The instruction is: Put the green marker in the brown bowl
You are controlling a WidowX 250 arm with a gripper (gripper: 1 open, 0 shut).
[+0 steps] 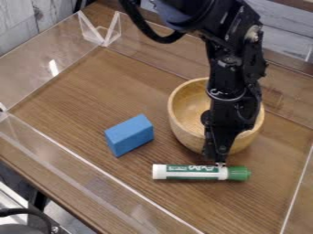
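Camera view, single vantage, looking down across the counter (91, 137). A green marker (200, 173) is seen lying on its side at the near part of the counter, outside the bowl. White barrel, green printed label, green cap pointed to the right side of the view, plain white end to the left. Laid nearly level across the view. Directly behind it, the brown bowl (184, 102) is seen standing upright, light wood, thick rim. Its right part and much of its inside are hidden by the black robot arm (232, 69), which is reached down from the top of the view. The jaws (217, 157) are pointed downward, their lower end seen in front of the bowl's near wall and just at the marker's upper edge, toward the cap end. Jaws shut or very nearly so; no grip on the marker is seen. Whether the marker is touched by the tips cannot be told. A blue block (128, 134) is seen resting on the counter to the left of the bowl, apart from it, and behind the marker's white end. Dark cables (31, 215) are noted at the lower left corner, past the counter's edge.
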